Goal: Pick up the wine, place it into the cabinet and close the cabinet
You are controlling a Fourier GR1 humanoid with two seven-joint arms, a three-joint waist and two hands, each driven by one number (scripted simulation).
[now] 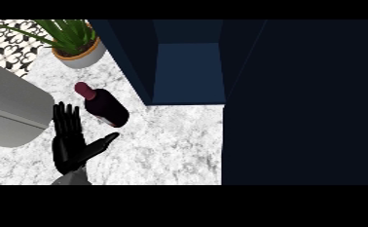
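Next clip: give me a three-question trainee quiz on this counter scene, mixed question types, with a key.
1. True or false: the wine bottle is already inside the cabinet.
2. Multiple choice: the left hand is (a) curled round the bottle, (b) open with straight fingers just below and left of the bottle, (c) pushing the cabinet door.
3. Fill in: the potted plant stands at the counter's far ____ side.

Key:
1. False; it lies on the marble counter, outside the open cabinet.
2. b.
3. Left.
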